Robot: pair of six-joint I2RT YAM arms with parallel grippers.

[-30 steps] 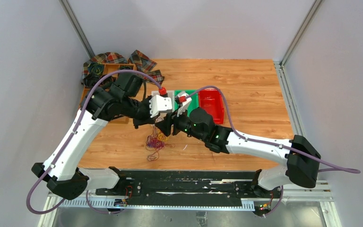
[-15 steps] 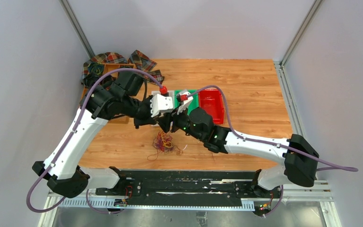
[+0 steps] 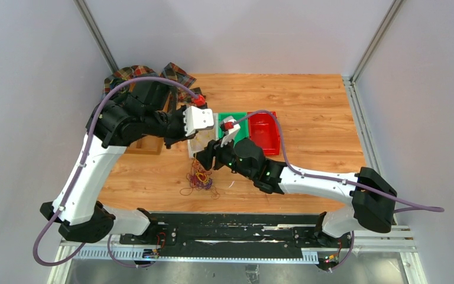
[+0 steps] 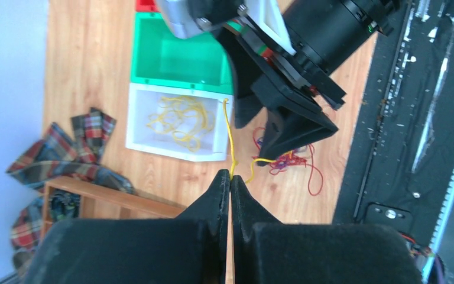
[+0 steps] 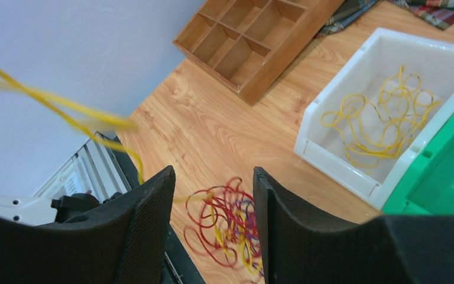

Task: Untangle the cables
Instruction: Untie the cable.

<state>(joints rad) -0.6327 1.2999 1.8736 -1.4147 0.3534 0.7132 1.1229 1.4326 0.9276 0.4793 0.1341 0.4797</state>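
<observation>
The cables point(image 3: 200, 178) lie as a small clump of red, yellow and purple loops on the wooden table near its front edge, also seen as the clump point(image 5: 230, 219) and the clump point(image 4: 287, 161). My left gripper point(image 4: 230, 176) is shut on one yellow cable point(image 4: 230, 142), held above the table. That yellow strand point(image 5: 65, 109) runs slack and blurred back down to the clump. My right gripper point(image 5: 213, 177) hangs open just above the clump with nothing between its fingers. The right arm's head hides part of the clump in the left wrist view.
A white bin point(image 5: 331, 154) holding loose yellow cables stands behind the clump, with a green bin point(image 3: 236, 118) and a red bin point(image 3: 265, 133) to its right. A wooden compartment tray point(image 5: 254, 41) and plaid cloth point(image 3: 177, 74) lie at the back left.
The left arm has pulled up and back to the left with the yellow cable, drawing it out. The clump shifted slightly on the table. The right gripper stays over it.
</observation>
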